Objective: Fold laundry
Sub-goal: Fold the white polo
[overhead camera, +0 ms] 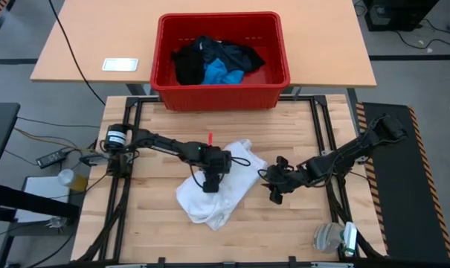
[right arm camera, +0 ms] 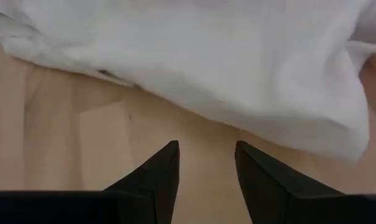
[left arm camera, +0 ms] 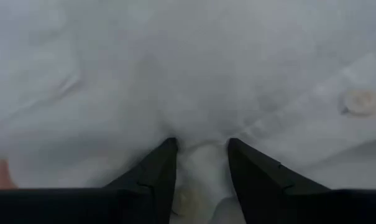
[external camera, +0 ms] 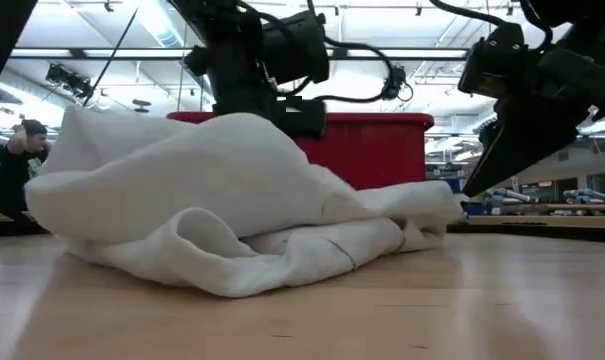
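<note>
My left gripper (overhead camera: 210, 183) is closing on the crumpled white shirt (overhead camera: 219, 195) on the wooden table (overhead camera: 150, 216).
My right gripper (overhead camera: 274, 195) hovers released just beside the shirt's edge.

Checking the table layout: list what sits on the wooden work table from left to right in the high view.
Left gripper, pressed down on the white shirt → the shirt's right edge → bare table → right gripper, open beside the shirt, not touching it.
</note>
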